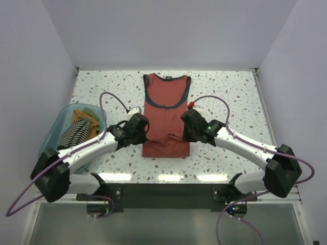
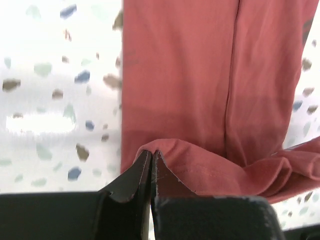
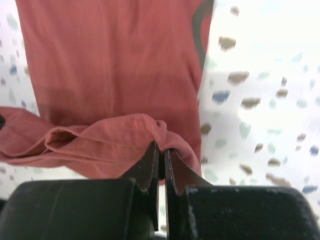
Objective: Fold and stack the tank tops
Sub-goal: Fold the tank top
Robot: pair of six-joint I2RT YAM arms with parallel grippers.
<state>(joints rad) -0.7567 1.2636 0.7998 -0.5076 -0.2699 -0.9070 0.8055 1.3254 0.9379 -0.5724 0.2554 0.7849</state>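
A rust-red tank top (image 1: 166, 109) with dark navy trim lies flat in the middle of the table, neck to the far side. My left gripper (image 1: 144, 128) is shut on the left part of its lifted hem (image 2: 165, 155). My right gripper (image 1: 185, 126) is shut on the right part of the hem (image 3: 150, 127). The hem hangs bunched between them above the cloth. A black-and-white striped top (image 1: 75, 133) and a mustard-orange top (image 1: 84, 118) lie in the teal bin.
The translucent teal bin (image 1: 56, 130) stands at the left table edge beside my left arm. White walls enclose the speckled table (image 1: 230, 97) on three sides. A small red thing (image 1: 191, 104) sits by the right gripper.
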